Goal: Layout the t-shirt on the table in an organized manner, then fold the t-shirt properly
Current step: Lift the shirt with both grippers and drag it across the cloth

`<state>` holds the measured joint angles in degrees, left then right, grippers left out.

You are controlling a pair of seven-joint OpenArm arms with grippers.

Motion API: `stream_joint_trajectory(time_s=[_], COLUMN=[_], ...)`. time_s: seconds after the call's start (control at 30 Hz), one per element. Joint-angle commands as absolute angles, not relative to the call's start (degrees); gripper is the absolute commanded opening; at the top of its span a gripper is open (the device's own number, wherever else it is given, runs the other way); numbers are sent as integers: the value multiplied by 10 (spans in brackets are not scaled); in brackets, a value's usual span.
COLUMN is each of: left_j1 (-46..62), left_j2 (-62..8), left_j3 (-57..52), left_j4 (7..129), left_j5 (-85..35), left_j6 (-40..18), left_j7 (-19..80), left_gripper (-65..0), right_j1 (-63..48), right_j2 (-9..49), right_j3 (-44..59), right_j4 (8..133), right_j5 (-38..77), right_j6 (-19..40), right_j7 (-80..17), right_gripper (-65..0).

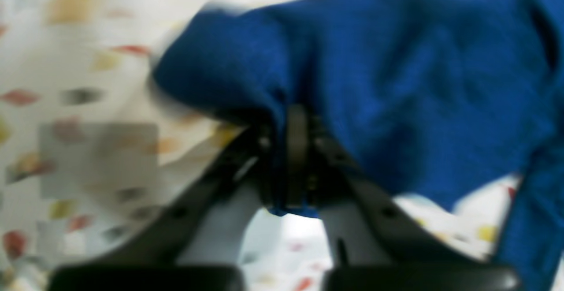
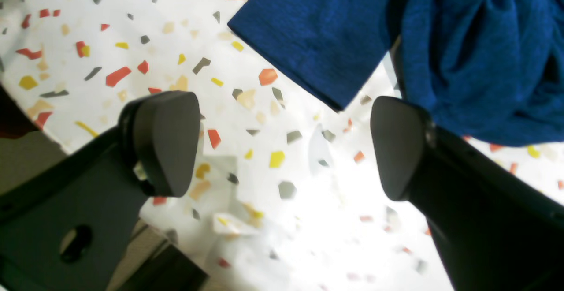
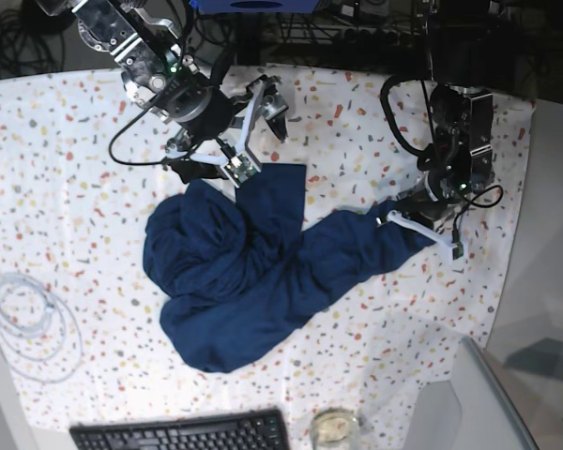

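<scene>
Two jobs to do: first lay the shirt flat, then fold it. Neither job is done yet.
Shirt: the t-shirt (image 3: 235, 281) is a dark blue heap in the middle of the table (image 3: 66, 169). It is bunched up and full of bumps. One long part stretches out to the right side.
Table: it has a white cloth with red, orange, yellow and grey specks.
Left gripper: the left gripper (image 1: 293, 158) is at the right side of the scene. Its two fingers are squeezed together on a bit of the blue cloth. I think it has hold of one end so it can pull the shirt straight.
Right gripper: the right gripper (image 2: 282, 145) is at the far left part of the scene, just above the top edge of the shirt. Its fingers are wide apart with nothing between them. Only speckled cloth shows between them.
Done so far: one end of the shirt is caught. That is all I can see.
Left to do: catch another end, pull the shirt flat, smooth the sleeves, then fold it.
Containers: a small glass (image 3: 332, 427) stands at the near edge, beside a keyboard (image 3: 178, 433). I cannot tell what is in it.
Other things: a loop of clear cord (image 3: 28, 323) lies at the near left.
</scene>
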<state>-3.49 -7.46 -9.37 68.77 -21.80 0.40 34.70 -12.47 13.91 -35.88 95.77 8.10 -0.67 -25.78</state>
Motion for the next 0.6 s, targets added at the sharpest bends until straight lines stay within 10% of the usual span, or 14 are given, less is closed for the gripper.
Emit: stream_joint_trajectory(time_s=[0.0,0.3,0.57], left_j1=[-44,-79,-150], left_j2=[-82,26,90], left_j3=[-95,-74,233], left_j4=[727,1027,1055], left_j5=[-219,-221,-243], left_j6=[3,3,7], left_j7=[335,478,441], left_gripper=[-650,-650,-650], right_j1=[-124,-176,-258], right_j2=[145,141,140], right_j3=[-356,-234,-116], right_j4=[972,981,985], right_j5=[80,81,82], right_j6=[-10,-10,-10], right_j7=[-247,-247,-247], right_gripper=[-99,-99,-99])
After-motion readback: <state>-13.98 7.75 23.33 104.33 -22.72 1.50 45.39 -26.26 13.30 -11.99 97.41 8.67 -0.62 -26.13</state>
